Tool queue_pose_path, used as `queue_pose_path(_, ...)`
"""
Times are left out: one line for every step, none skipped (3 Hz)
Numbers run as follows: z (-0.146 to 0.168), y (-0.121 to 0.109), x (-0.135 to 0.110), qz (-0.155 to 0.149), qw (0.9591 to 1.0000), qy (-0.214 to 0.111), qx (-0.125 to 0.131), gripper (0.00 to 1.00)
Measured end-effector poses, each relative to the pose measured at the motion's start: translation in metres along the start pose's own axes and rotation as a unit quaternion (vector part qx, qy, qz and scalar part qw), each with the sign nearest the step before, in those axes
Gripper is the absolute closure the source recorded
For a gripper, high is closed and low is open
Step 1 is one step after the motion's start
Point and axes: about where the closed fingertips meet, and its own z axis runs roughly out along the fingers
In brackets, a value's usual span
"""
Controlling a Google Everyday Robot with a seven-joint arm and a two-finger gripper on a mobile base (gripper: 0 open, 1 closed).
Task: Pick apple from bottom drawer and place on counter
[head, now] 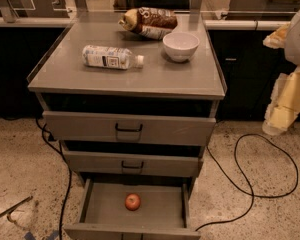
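The apple (pixel 132 201) is small and red-orange. It lies in the middle of the open bottom drawer (pixel 160 211), on the flat grey floor. The counter (pixel 155 74) is the grey metal top of the cabinet, above the two upper drawers. My gripper (pixel 277 119) hangs at the right edge of the view, pale and blurred. It is beside the cabinet higher than the counter, well above and to the right of the apple. It touches nothing.
On the counter lie a plastic bottle (pixel 111 57) on its side, a white bowl (pixel 181 45) and a chip bag (pixel 149 22). The two upper drawers (pixel 129 129) with black handles are partly pulled out. Black cables (pixel 250 184) run over the speckled floor on both sides.
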Motion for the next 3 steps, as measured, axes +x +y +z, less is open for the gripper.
queue_pose_path(0.001,0.001,0.003,0.0,1.0,-0.004,0.001,0.0)
queue_pose_path(0.022,0.011,0.012,0.0,0.9998,-0.021,-0.005,0.0)
queue_pose_path(0.054,0.026,0.019,-0.001,0.9992,-0.039,-0.013,0.0)
